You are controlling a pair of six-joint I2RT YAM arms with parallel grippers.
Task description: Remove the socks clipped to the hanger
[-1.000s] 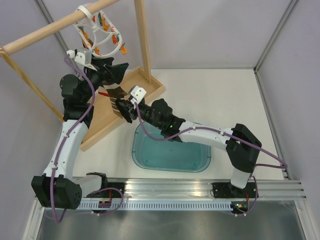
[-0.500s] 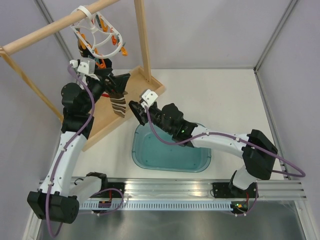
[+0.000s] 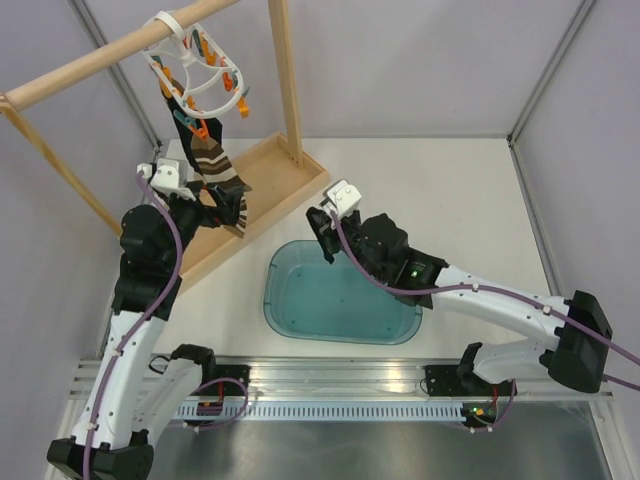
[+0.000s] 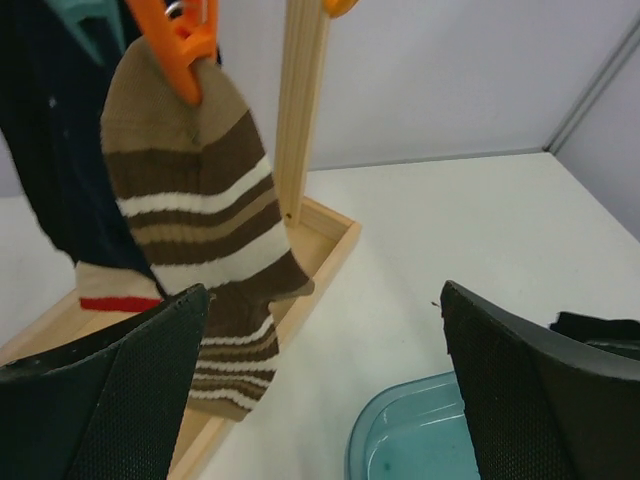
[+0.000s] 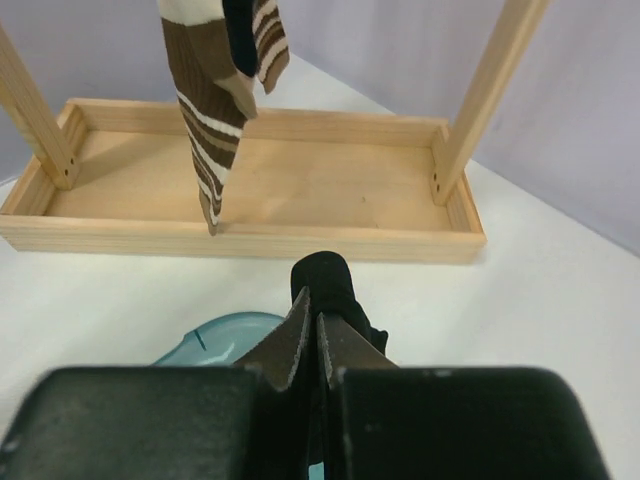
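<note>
The white ring hanger (image 3: pixel 196 76) hangs from the wooden pole by its hook. A brown, tan and white striped sock (image 3: pixel 212 160) hangs from an orange clip (image 4: pixel 180 35); it also shows in the left wrist view (image 4: pixel 200 230). A navy sock (image 4: pixel 40 150) and a sock with a red and white patch (image 4: pixel 105 290) hang behind it. My left gripper (image 3: pixel 234 210) is open and empty just in front of the lower part of the striped sock (image 4: pixel 320 380). My right gripper (image 3: pixel 322 228) is shut on a black sock (image 5: pixel 330 285) above the bin's far edge.
A teal plastic bin (image 3: pixel 340 298) sits on the table between the arms. The wooden rack has a slanted pole (image 3: pixel 100 55), an upright post (image 3: pixel 285 80) and a tray base (image 5: pixel 300 180). Grey walls enclose the white table.
My right gripper has pulled away to the right from the hanger with the black sock. My left gripper has dropped down from the clips and stands open in front of the striped sock.
</note>
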